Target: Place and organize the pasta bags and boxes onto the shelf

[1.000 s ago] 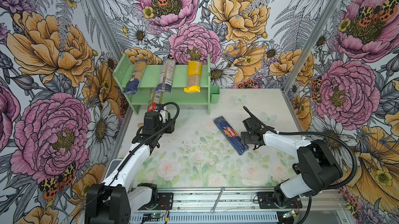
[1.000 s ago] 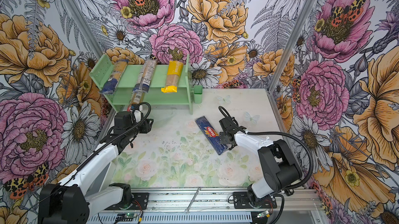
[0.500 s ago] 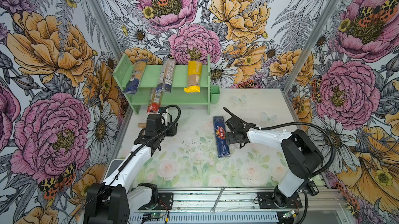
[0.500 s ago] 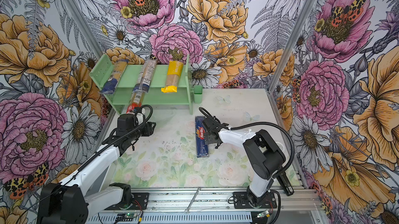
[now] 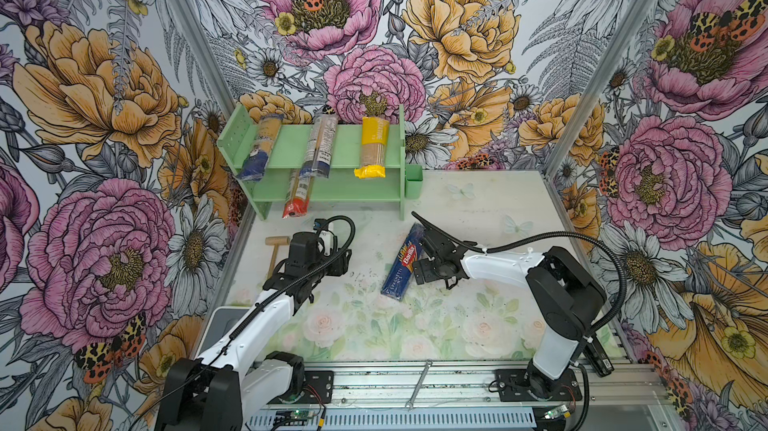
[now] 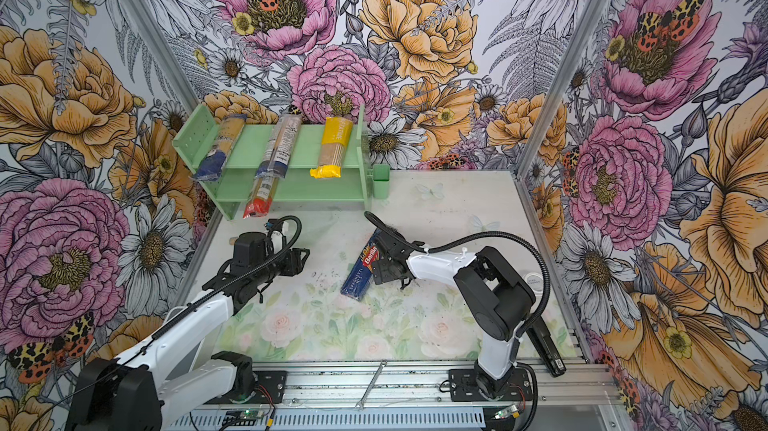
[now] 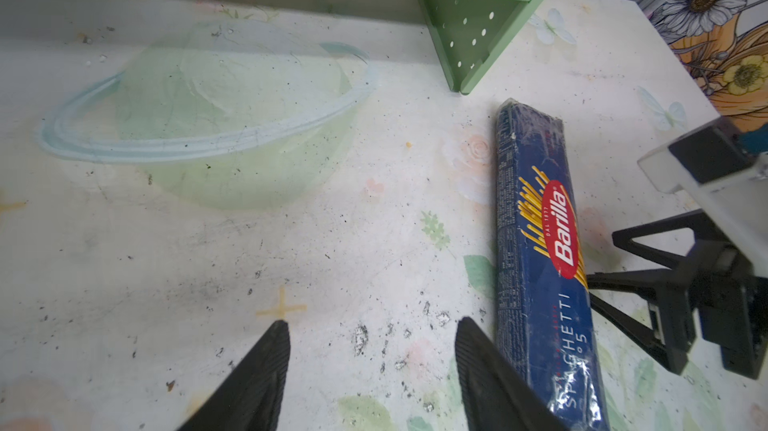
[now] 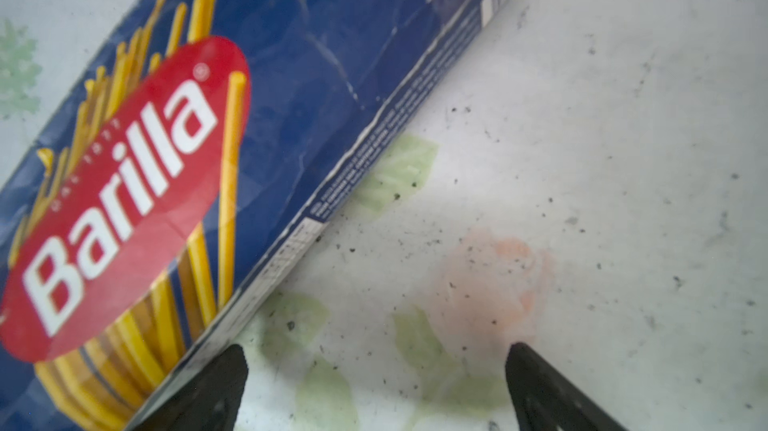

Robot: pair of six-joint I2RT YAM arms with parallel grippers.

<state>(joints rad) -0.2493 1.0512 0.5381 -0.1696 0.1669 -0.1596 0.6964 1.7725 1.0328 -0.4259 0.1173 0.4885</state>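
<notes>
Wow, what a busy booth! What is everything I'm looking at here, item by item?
table: one, pale floral print, under everything
shelf: one, mint green, back left of the table
cup: one, green, on the shelf's right side
blue-ended clear pasta bags: two, top tier, left and middle
yellow pasta bag: one, yellow, top tier, right
red-ended clear pasta bag: one, lower tier, poking out in front
Barilla spaghetti box: one, dark blue, flat on the table
wooden mallet: one, tan, table's left edge
wrench: one, silver, on the metal rail in front
black oblong tool: one, front right, kind unclear
left gripper: one, black, open over bare table
right gripper: one, black, open beside the box
</notes>
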